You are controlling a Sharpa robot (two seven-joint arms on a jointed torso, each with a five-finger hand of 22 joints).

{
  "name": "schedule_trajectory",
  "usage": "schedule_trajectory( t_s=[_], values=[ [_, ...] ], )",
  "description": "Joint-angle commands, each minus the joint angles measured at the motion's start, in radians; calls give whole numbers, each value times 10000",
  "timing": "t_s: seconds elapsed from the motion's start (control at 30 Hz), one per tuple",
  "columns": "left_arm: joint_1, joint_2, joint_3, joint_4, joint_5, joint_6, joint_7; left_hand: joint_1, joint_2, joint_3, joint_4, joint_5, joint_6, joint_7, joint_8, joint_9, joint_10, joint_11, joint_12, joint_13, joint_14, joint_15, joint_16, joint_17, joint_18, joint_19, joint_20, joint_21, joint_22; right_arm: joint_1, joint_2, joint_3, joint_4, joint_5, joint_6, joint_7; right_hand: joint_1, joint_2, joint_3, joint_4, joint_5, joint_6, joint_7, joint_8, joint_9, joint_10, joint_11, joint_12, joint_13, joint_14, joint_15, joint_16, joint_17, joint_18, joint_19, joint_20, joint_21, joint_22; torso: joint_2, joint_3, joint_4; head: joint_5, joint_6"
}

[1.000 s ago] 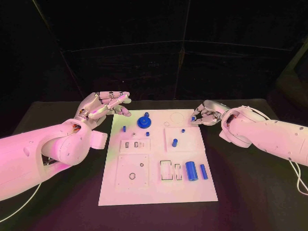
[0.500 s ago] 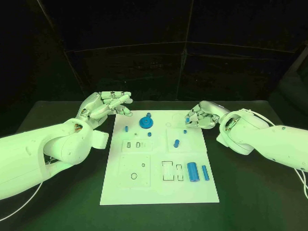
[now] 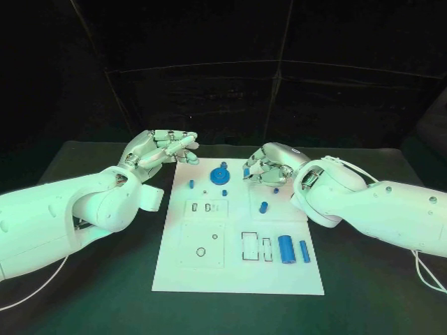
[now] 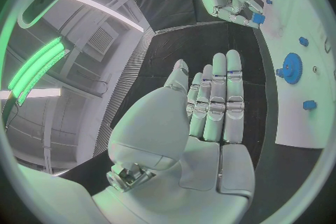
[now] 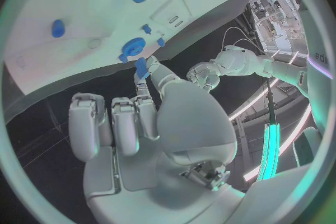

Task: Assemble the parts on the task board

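The white task board point(image 3: 234, 269) lies in the middle of the black table. A blue gear point(image 3: 221, 175) sits on a post near its far edge, with small blue pegs point(image 3: 191, 184) beside it. My right hand point(image 3: 267, 167) hovers over the board's far part, just right of the gear, pinching a small blue piece point(image 5: 142, 67) between thumb and a finger. The left wrist view also shows that piece point(image 4: 257, 18). My left hand point(image 3: 168, 148) is raised off the board's far left corner, fingers stretched out, holding nothing.
A thick blue cylinder point(image 3: 285, 248) and a slimmer one point(image 3: 304, 251) lie on the board's near right part, next to rectangular slots point(image 3: 252, 246). Another blue peg point(image 3: 264, 206) stands mid-board. Bare black table point(image 3: 385, 279) surrounds the board.
My right hand has moved left from the board's right edge to a spot over the board near the gear, carrying the small blue piece. My left hand has stayed about where it was.
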Motion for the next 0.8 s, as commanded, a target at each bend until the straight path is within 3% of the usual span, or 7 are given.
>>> schedule_trajectory(
  t_s=[0.03, 0.2, 0.33, 0.4, 0.5, 0.6, 0.8],
  values=[
    [19, 24, 10, 9, -227, -72, -266, -19, 82, -90, -4, 21, -32, 127, -55, -15, -142, 106, -30, -10, -682, 267, -584, -306, 3, -931, 240, -720, -344, 5, 368, 2, 14, -681, -59, -445, -34, -88, 57, -5, -15, 80, 3, 4, 5, 348, -67, 59, 1660, 1021, -64, 24, 2635, -103, 504, -71, 24, 1263, 14, -7, 4, 192, -24],
    [21, 39, 10, 7, -236, -37, -400, -48, 102, -119, -20, 19, -89, 149, -61, -16, -208, 201, -24, 1, -1144, 499, -1109, -852, 108, -1787, 629, -1532, -404, -24, 884, -5, -31, -1169, 173, -731, -29, -124, 82, -41, 10, 78, 5, -7, 2, 350, -66, 59, 1661, 1021, -63, 24, 2635, -101, 501, -71, 20, 1254, 8, 2, -7, 400, -90],
    [22, 52, 10, -7, -238, 13, -458, -54, 116, -120, -25, 23, -114, 154, -65, -18, -238, 210, -29, 0, -1172, 518, -1123, -1001, 144, -1850, 695, -1649, -393, -89, 1235, -14, -90, -1423, 454, -972, -36, -146, 87, -53, 14, 77, 8, -12, 0, 346, -64, 53, 1657, 1021, -63, 24, 2635, -100, 500, -70, 19, 1251, 11, -2, -4, 505, -154],
    [22, 58, 10, -9, -239, 35, -465, -50, 139, -114, -36, 22, -143, 139, -64, -18, -279, 197, -26, -1, -975, 462, -1071, -1122, 168, -1511, 646, -1557, -346, -137, 1390, -39, -125, -1535, 590, -1080, -46, -160, 88, -57, 13, 77, 11, -15, -1, 343, -62, 48, 1652, 1021, -62, 24, 2635, -99, 496, -70, 15, 1243, 7, -6, -11, 533, -179],
    [23, 79, 10, -17, -219, -3, -357, -56, 159, -125, -45, 21, -114, 95, -39, -5, -230, 115, -5, 11, -320, 264, -886, -1222, 170, -729, 428, -1312, -285, -188, 1560, -246, -142, -1651, 758, -1219, -49, -165, 89, -58, 14, 78, 12, -16, -1, 341, -61, 44, 1649, 1021, -61, 24, 2635, -99, 497, -70, 16, 1244, 5, 7, -11, 580, -227],
    [23, 89, 11, -25, -176, -64, -253, -46, 160, -133, -56, 19, -54, 59, -16, 5, -144, 59, 12, 19, 70, 153, -751, -1209, 170, -328, 304, -1167, -248, -212, 1669, -344, -185, -1719, 857, -1287, -53, -169, 89, -59, 14, 78, 12, -17, -1, 338, -60, 40, 1645, 1021, -61, 24, 2635, -99, 498, -70, 16, 1246, 6, 12, -25, 603, -248],
    [23, 113, 11, -33, -125, -129, -88, -38, 176, -138, -60, 22, -1, 43, -3, 11, -73, 27, 18, 21, 254, 100, -697, -1197, 158, -128, 239, -1107, -242, -323, 1845, -502, -247, -1858, 1006, -1397, -79, -196, 91, -65, 24, 79, 17, -23, -3, 329, -56, 25, 1633, 1021, -59, 24, 2635, -98, 495, -68, 13, 1239, 4, 11, -28, 611, -290]
  ],
)
